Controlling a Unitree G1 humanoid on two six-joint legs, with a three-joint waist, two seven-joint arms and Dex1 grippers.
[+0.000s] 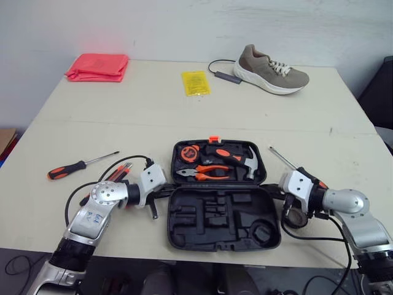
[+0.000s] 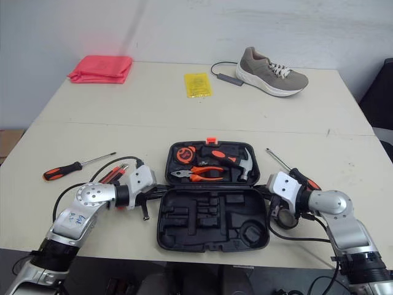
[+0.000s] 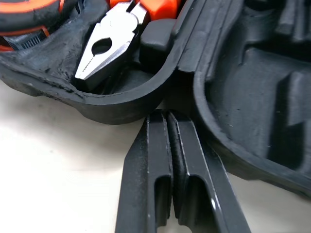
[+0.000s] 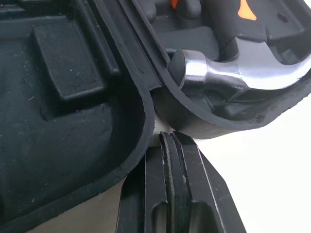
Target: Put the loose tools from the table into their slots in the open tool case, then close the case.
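The pale bench [image 1: 184, 117] is taking up most of what I'm seeing. The black tool case [image 1: 202, 230] is lying wide open at the near edge, right in front of me. The near half is sitting empty, just molded slots.

Way at the far side, a tan shoe [image 1: 270, 70] is resting to the right, a folded pink cloth [image 1: 97, 66] is lying to the left, and a yellow packet [image 1: 195, 82] is sitting between them.

In the far half of the case, the hammer [image 4: 243, 73] is sitting on the right, the orange-handled pliers [image 3: 107, 46] are lying in the middle, and the tape measure [image 1: 188, 152] is tucked in the left corner.

Loose stuff on the bench:
- An orange-and-black screwdriver [image 1: 64, 171] is lying well left of the case.
- A red utility knife is lying just beside my left arm.
- A long screwdriver [image 1: 282, 158] is poking out past my right wrist.

My left pincer [image 3: 167, 116] is pressed closed on nothing, and its tip is sitting at the notch where the two halves meet on the case's left side. My right pincer [image 4: 167, 138] is doing the same on the right side, closed and empty (can't tell if either tip is actually touching the plastic).
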